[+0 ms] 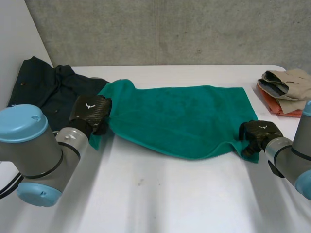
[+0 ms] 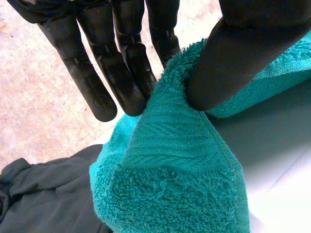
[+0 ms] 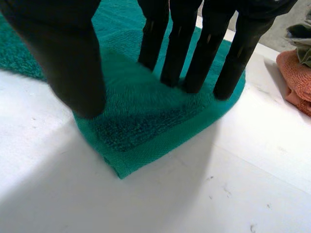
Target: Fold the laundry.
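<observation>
Table (image 1: 160,194) holds towel (image 1: 180,119), left hand (image 1: 91,110) pinching, right hand (image 1: 260,132) pressing.

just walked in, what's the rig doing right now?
Folding laundry, no fold made yet. A teal terry towel lies spread on the white table. The left hand pinches its left end; the right hand rests straight fingers on the near right corner, which is rucked up. A dark crumpled garment waits behind the left hand.
</observation>
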